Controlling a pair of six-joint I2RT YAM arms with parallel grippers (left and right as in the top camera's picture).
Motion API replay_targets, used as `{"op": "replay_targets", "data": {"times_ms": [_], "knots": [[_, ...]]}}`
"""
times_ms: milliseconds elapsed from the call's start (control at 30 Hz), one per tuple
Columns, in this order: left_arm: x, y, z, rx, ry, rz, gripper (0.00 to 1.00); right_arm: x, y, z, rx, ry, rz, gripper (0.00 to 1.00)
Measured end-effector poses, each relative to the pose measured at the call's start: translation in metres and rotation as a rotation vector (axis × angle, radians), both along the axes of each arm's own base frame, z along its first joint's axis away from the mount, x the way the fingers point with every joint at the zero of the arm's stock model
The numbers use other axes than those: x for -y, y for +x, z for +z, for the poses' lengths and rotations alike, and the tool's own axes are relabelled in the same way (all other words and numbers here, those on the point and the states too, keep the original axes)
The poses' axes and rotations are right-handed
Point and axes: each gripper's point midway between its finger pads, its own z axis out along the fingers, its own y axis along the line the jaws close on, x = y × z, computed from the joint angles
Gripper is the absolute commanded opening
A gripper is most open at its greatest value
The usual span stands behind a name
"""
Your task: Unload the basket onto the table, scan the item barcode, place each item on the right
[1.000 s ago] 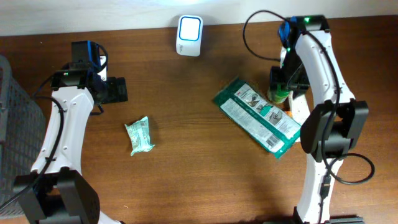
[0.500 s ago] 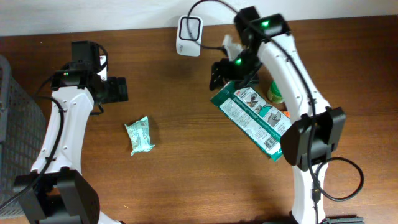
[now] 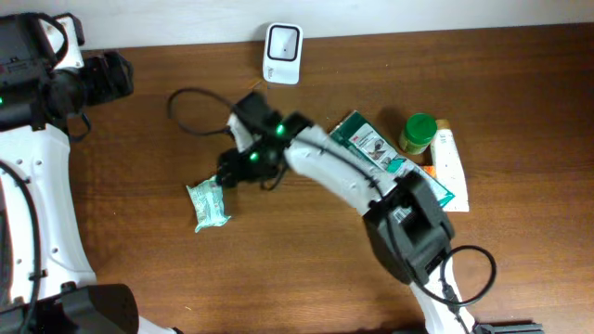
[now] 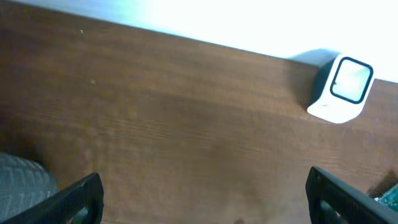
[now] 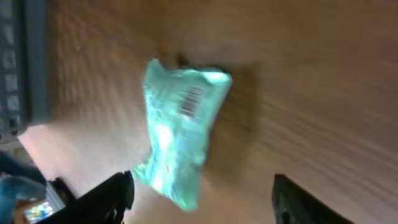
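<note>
Arm [image 3: 327, 167] on the right reaches far leftward, claw [image 3: 228, 174] open and empty near the green packet [image 3: 208, 203].

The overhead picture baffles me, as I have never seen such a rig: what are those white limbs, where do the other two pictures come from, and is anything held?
The white limbs are two robot arms, each ending in a two-finger gripper. One camera looks down on the table; the others sit on the wrists. The left gripper is open and empty, facing the white scanner. The right gripper hovers open over a small green packet, barcode up. Also on the table lie a large green bag, a green-capped jar and a white tube. Nothing is held.
</note>
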Motion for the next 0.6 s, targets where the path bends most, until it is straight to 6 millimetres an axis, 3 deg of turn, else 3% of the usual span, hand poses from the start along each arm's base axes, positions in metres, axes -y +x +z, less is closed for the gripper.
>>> {"op": "replay_targets", "data": {"times_ms": [67, 133, 367, 400, 433, 600], "knots": [[-0.009, -0.005, -0.004, -0.017, -0.010, 0.020, 0.93, -0.024, -0.035, -0.024, -0.024, 0.010, 0.039, 0.65], [-0.019, -0.009, -0.006, -0.032, -0.014, 0.042, 0.93, -0.042, -0.052, -0.028, -0.011, 0.038, 0.074, 0.59], [-0.021, -0.016, -0.012, -0.065, -0.024, 0.051, 0.92, -0.040, -0.056, -0.051, -0.042, 0.011, 0.062, 0.29], [-0.021, -0.018, -0.013, -0.072, -0.026, 0.051, 0.92, -0.040, -0.056, -0.053, -0.043, 0.007, 0.059, 0.20], [-0.020, -0.018, -0.016, -0.084, -0.029, 0.051, 0.92, -0.040, -0.055, -0.054, -0.042, 0.004, 0.059, 0.05], [-0.018, -0.017, -0.046, -0.175, -0.065, 0.042, 0.88, -0.029, -0.056, -0.057, -0.056, -0.017, 0.086, 0.04]]}}
